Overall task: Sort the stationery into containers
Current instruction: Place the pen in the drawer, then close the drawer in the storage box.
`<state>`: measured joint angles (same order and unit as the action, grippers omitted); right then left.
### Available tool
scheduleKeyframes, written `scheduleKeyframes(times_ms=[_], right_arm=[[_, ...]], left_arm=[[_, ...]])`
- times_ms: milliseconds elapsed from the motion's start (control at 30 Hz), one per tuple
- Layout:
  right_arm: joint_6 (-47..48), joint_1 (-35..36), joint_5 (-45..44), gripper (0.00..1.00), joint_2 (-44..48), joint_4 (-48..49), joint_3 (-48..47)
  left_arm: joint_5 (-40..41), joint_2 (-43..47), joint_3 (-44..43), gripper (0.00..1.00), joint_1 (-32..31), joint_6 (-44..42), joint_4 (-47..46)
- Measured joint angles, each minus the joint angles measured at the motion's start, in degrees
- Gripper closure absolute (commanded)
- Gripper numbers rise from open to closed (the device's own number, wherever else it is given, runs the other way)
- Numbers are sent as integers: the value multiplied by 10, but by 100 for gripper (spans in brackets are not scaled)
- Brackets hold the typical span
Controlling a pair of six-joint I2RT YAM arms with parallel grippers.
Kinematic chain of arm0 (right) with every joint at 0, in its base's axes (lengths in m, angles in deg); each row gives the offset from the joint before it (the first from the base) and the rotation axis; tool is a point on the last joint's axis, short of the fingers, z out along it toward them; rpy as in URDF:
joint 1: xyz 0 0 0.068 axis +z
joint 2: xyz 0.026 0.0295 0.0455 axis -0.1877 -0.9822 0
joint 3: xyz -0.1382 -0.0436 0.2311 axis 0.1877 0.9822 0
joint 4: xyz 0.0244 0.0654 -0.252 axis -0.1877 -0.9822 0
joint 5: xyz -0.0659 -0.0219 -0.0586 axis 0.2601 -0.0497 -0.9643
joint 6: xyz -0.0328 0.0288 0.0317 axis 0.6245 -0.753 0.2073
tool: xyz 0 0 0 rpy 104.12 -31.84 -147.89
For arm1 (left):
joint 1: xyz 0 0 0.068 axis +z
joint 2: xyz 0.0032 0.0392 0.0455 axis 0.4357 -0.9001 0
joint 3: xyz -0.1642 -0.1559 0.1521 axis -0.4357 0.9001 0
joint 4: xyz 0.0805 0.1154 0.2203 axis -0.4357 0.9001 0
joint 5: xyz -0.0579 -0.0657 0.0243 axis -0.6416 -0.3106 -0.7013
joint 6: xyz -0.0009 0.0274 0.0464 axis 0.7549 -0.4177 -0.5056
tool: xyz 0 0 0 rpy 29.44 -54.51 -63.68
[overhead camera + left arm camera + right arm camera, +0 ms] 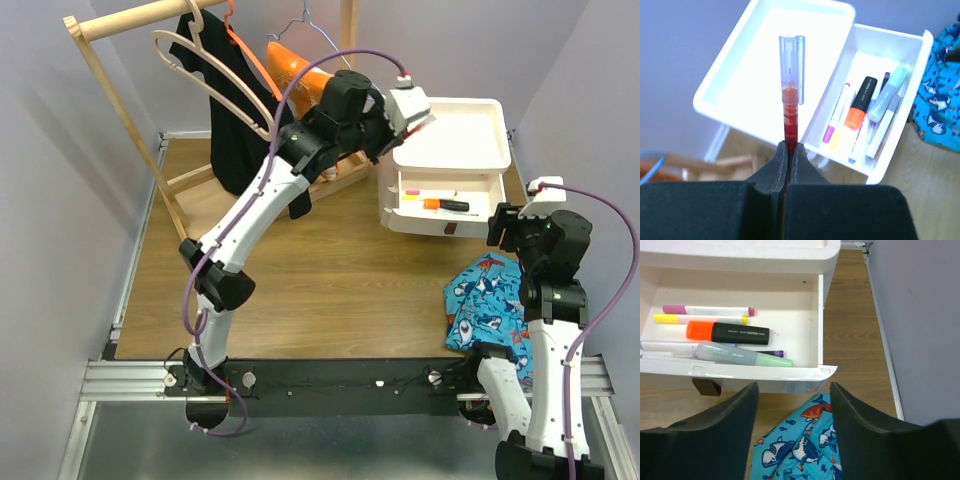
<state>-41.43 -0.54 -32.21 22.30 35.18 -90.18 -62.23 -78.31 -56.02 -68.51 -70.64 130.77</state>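
Left claw (789, 150): clamped on the lower end of the red pen (790, 95).
Pen axis: straight out from my claw, clear cap leading, above the tray top (765, 60).
Open drawer (890, 42): just right of the pen in the left wrist view; its pens lie nearly parallel to mine.
Right claw (792, 390): spread wide, empty, at the drawer front.
My call: the left arm shifts right, then lowers.
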Motion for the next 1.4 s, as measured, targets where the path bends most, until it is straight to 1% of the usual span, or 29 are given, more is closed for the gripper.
scheduleKeyframes(times_ms=[67,133,167,233,267,367,400,433,467,500,533,567,633,667,733,833,867,933,967,1000,1033,1067,1100,1167,1267,1400], right_arm=[[16,0,15,38,-2,0,0],[29,0,25,37,-7,0,0],[33,0,29,29,-10,0,0],[39,0,37,21,-16,0,0],[40,0,39,16,-17,0,0],[40,0,44,10,-23,-1,0],[38,0,47,2,-23,-1,0],[38,0,49,0,-23,-1,0],[37,0,50,0,-22,-1,0],[37,0,51,0,-21,-2,0],[36,0,52,0,-21,-3,0],[35,0,53,0,-20,-5,0],[34,0,55,1,-17,-8,0],[34,0,58,3,-15,-11,0],[33,0,66,7,-11,-12,0],[35,0,89,19,-9,-10,8],[38,0,99,28,-9,-7,15],[42,0,116,40,-10,-1,31],[45,0,125,52,-11,3,38],[45,0,131,59,-13,5,44],[49,0,141,65,-19,6,51],[53,0,151,76,-24,9,55],[52,0,158,80,-30,14,59],[57,0,174,87,-42,26,66],[58,0,194,87,-63,47,74],[58,0,211,87,-92,60,74]], left_arm=[[-23,-29,-30,100,-14,-58,-7],[-37,-40,-19,100,-29,-99,-13],[-41,-40,-7,100,-35,-116,-17],[-51,-42,20,100,-50,-151,-20],[-55,-46,24,100,-53,-161,-20],[-63,-71,24,100,-67,-188,-22],[-64,-79,24,100,-70,-196,-21],[-64,-85,24,100,-71,-202,-21],[-64,-90,24,95,-72,-206,-21],[-65,-99,24,84,-72,-212,-23],[-64,-104,24,69,-72,-214,-24],[-64,-110,24,50,-72,-217,-26],[-63,-119,24,42,-73,-224,-30],[-59,-122,24,37,-73,-229,-33],[-47,-124,24,34,-74,-233,-38],[-26,-120,31,31,-79,-226,-71],[-20,-111,45,29,-81,-221,-87],[-8,-85,85,25,-81,-212,-121],[8,-45,133,22,-81,-196,-159],[12,-36,142,20,-81,-192,-165],[23,-10,167,19,-81,-182,-194],[42,20,200,19,-81,-170,-226],[55,50,228,20,-81,-162,-246],[104,121,290,19,-80,-133,-297],[156,210,363,19,-75,-100,-350],[204,295,471,19,-61,-62,-365]])
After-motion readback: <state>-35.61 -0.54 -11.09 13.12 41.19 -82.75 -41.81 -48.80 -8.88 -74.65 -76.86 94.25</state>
